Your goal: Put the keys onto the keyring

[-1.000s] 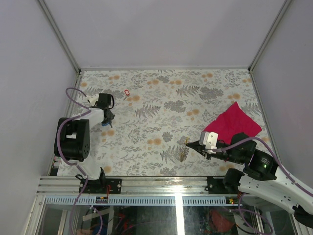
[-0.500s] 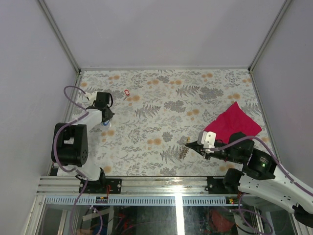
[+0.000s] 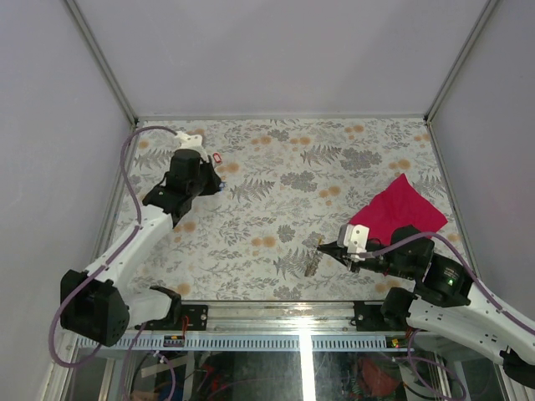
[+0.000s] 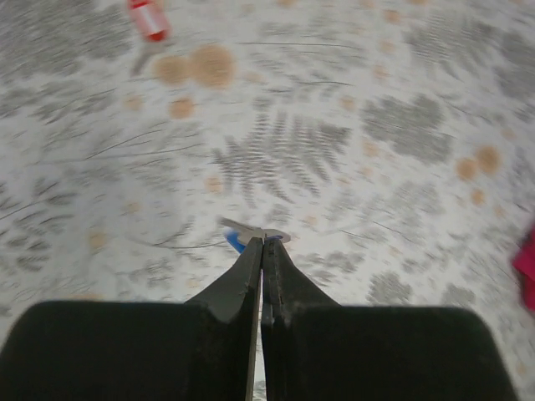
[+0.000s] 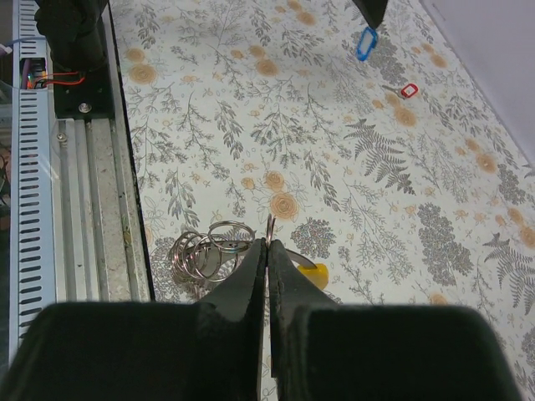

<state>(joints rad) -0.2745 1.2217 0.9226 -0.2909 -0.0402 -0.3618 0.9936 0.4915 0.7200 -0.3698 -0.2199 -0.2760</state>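
My left gripper [image 4: 263,240] is shut on a small blue-headed key [image 4: 237,242] and holds it above the table at the back left [image 3: 215,186]. A red-headed key [image 4: 148,17] lies on the cloth beyond it, also seen from above [image 3: 217,157]. My right gripper [image 5: 267,242] is shut on a loop of the silvery keyring [image 5: 270,224], whose several linked rings [image 5: 203,251] hang to the left, near the table's front edge [image 3: 321,247]. A yellow-headed key [image 5: 314,274] hangs just under the right fingers. No black key is in view.
A magenta cloth [image 3: 397,210] lies at the right, behind the right arm. The table has a floral cover [image 3: 276,192]. A metal rail [image 5: 75,192] runs along the near edge beside the keyring. Walls close in the back and both sides.
The left arm has swung from the table's left edge out toward the back middle, carrying the blue key up and to the right. The right gripper has stayed in place.
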